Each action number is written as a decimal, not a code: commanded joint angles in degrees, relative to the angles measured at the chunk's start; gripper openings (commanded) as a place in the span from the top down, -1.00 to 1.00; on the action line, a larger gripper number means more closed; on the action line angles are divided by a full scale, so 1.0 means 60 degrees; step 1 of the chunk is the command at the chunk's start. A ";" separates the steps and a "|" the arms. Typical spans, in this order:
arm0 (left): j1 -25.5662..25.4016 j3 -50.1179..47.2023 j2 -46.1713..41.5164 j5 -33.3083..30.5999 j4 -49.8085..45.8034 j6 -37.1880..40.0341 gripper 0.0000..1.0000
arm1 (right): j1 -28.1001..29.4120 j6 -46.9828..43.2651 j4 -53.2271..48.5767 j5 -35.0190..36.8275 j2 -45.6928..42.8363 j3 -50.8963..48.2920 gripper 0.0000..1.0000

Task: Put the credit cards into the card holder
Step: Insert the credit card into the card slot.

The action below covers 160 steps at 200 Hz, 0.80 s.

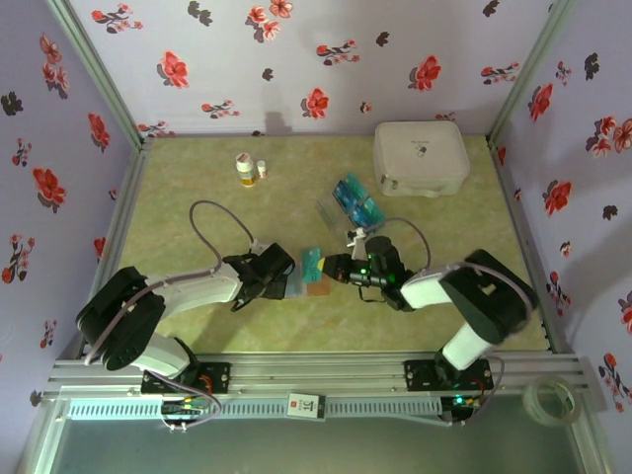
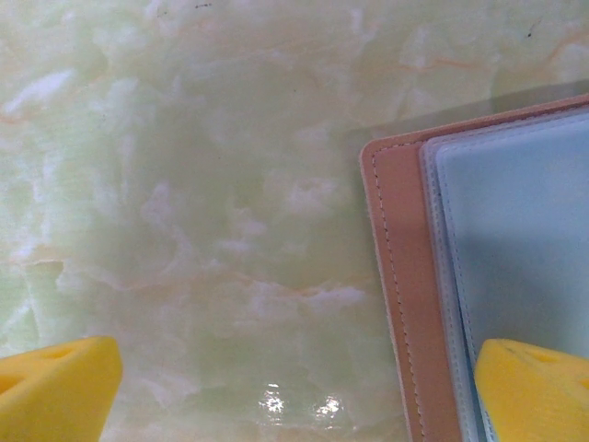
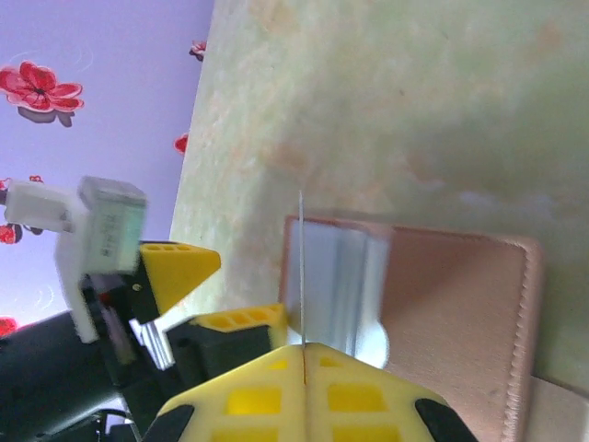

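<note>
Marbled worktop (image 1: 188, 197), centre frame: left gripper (image 2: 294, 391) splayed wide beside card holder (image 2: 400, 276); right gripper (image 3: 302, 354) pinches a credit card (image 1: 313, 262), edge-on, barely visible.

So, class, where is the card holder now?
In the top view the card holder lies on the table's near middle, between the open left end effector and the right end effector, which pinches a credit card.

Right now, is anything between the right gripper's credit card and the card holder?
Nothing visible does: the credit card, edge-on in the right gripper, is at the edge of the card holder; the left gripper stands alongside.
</note>
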 commanded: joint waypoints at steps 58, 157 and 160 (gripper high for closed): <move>-0.0046 -0.0229 0.0301 -0.0193 -0.0083 -0.0090 -0.99 | 0.0296 -0.1733 -0.2880 0.0702 -0.1081 0.0600 1.00; -0.0051 -0.0227 0.0272 -0.0200 -0.0105 -0.0095 -0.99 | 0.0699 0.0040 0.0797 0.0469 0.0939 0.0014 1.00; -0.0048 -0.0233 0.0280 -0.0200 -0.0107 -0.0106 -0.99 | 0.0702 0.0060 0.0824 0.0480 0.0950 0.0012 1.00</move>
